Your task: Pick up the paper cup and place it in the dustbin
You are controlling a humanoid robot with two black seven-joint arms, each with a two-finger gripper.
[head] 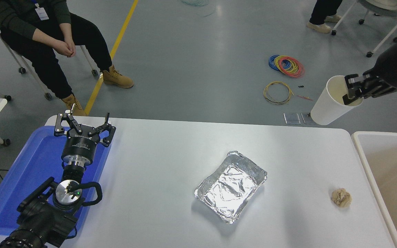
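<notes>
At the far left of the white table (171,151), a blue tray (22,179) lies along the table's left edge, and the left arm is parked over it. The left gripper (84,124) points toward the far edge of the table, its fingers spread wide apart with nothing between them. Beyond the table's far left corner, a person (43,38) sits on a chair with hands clasped.

Near the middle of the table, somewhat toward its right, a crinkled foil tray (230,186) rests at an angle. Further right on the table, close to its right edge, sits a small crumpled tan paper ball (340,197), well apart from the foil tray.

Past the table's far right corner, the paper cup (331,103) hangs in the air, tilted with its open mouth up and to the right. The right gripper (352,93) is closed on the cup's rim, one finger inside the mouth; the outer finger is hard to make out behind the rim. The cup is above floor level, off the table, and not yet over the dustbin (360,151), which stands just beside the table's right edge.

On the floor beyond the table's far edge lie coloured wire coils (286,65).
</notes>
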